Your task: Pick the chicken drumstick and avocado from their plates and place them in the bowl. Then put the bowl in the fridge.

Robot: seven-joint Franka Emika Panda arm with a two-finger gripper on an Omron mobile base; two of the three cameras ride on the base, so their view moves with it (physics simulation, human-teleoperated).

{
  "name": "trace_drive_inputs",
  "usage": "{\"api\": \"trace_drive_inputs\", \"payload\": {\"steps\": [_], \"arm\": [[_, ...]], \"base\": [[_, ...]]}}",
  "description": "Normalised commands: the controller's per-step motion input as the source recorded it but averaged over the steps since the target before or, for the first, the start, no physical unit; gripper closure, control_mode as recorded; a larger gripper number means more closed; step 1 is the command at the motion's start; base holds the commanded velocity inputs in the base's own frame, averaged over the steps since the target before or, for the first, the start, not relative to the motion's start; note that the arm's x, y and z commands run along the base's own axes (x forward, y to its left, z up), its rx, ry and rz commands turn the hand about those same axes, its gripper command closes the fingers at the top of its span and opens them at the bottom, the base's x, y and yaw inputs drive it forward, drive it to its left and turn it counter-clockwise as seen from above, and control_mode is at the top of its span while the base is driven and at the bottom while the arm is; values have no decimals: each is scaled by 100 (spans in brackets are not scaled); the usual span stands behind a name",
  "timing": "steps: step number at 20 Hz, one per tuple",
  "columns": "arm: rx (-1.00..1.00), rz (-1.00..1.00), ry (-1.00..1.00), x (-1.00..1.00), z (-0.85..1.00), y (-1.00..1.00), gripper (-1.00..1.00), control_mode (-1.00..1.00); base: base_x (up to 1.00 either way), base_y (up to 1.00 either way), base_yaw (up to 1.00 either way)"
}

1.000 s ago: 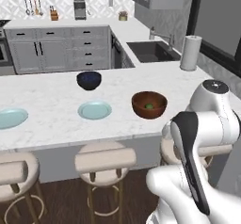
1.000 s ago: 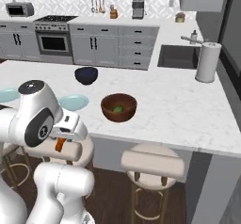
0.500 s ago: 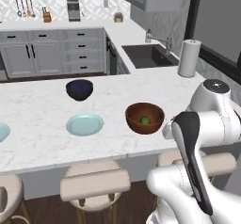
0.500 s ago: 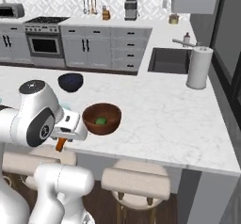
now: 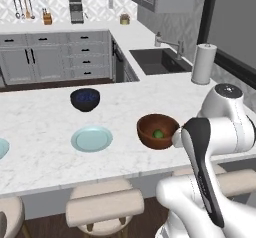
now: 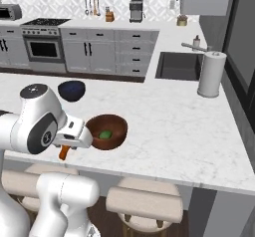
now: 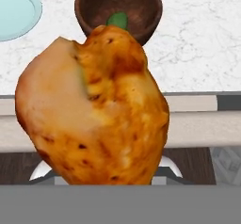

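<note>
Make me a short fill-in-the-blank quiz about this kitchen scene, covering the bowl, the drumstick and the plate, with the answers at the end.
1. The avocado lies inside the reddish-brown ____.
2. The gripper holds the chicken ____ off the counter's near edge.
3. The pale teal plate left of the wooden bowl carries ____ food.
4. The dark navy bowl stands ____ from the stools than the plate.

Missing words: bowl; drumstick; no; farther

The counter (image 5: 45,127) looks like white marble with grey veins, smooth and a little glossy. The bowl (image 5: 156,131) has a reddish-brown wood look, matt. The plate (image 5: 91,138) is pale teal, smooth like ceramic. The chicken drumstick (image 7: 94,110) has rough, browned, speckled skin. The avocado (image 5: 158,133) is smooth green.
</note>
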Motion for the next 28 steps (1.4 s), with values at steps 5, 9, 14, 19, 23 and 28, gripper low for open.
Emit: {"api": "trace_drive_inputs", "payload": {"steps": [5,9,14,19,23,28], "arm": [[0,0,0,0,0,0,100,100],[0,3,1,61,0,0,100,-100],[0,3,0,92,6,1,100,-100],[0,0,4,100,13,4,100,-100],[0,0,0,100,-14,0,100,-100],[0,0,0,98,-40,0,100,-100]], "base": [[40,10,0],[11,1,0],[0,0,0],[0,0,0],[0,0,0],[0,0,0]]}}
